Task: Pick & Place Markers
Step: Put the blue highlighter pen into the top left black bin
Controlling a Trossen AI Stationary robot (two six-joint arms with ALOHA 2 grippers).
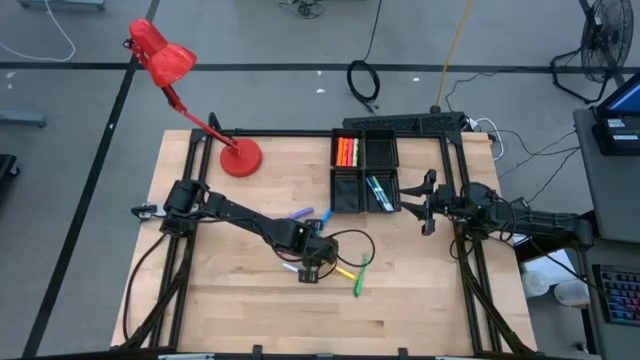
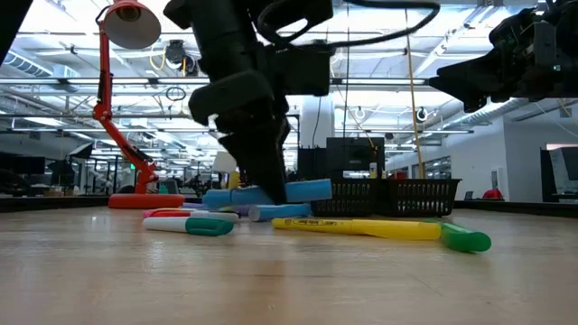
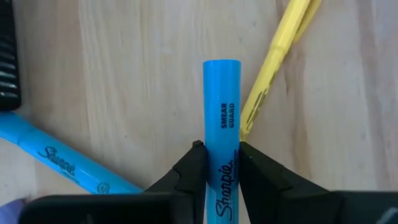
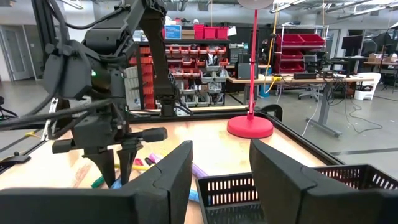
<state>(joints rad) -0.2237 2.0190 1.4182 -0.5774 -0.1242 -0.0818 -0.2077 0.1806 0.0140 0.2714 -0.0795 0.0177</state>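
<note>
My left gripper (image 1: 312,262) (image 3: 222,163) is at the table's middle, shut on a light blue marker (image 3: 222,112) (image 2: 302,191). Loose markers lie on the wood around it: a second blue one (image 3: 62,163), a yellow one (image 3: 273,68) (image 2: 361,228), a green one (image 1: 360,283), a teal one (image 2: 194,226) and a purple one (image 1: 300,213). My right gripper (image 1: 428,205) (image 4: 221,171) waits open, held level beside the black tray (image 1: 362,132), touching nothing. My left gripper pinches the blue marker's barrel (image 3: 222,155) between its two fingers, one on each long side. The fingers come down steeply from above. The marker's flat end (image 3: 222,67) sticks out beyond the fingertips. In the low view the marker sits roughly level, just above the lying markers.
The black four-compartment tray holds orange and pink markers (image 1: 346,152) in its far left compartment and blue and teal ones (image 1: 380,192) in its near right one. A red desk lamp (image 1: 240,158) stands at the far left. Bare wood lies toward the near edge.
</note>
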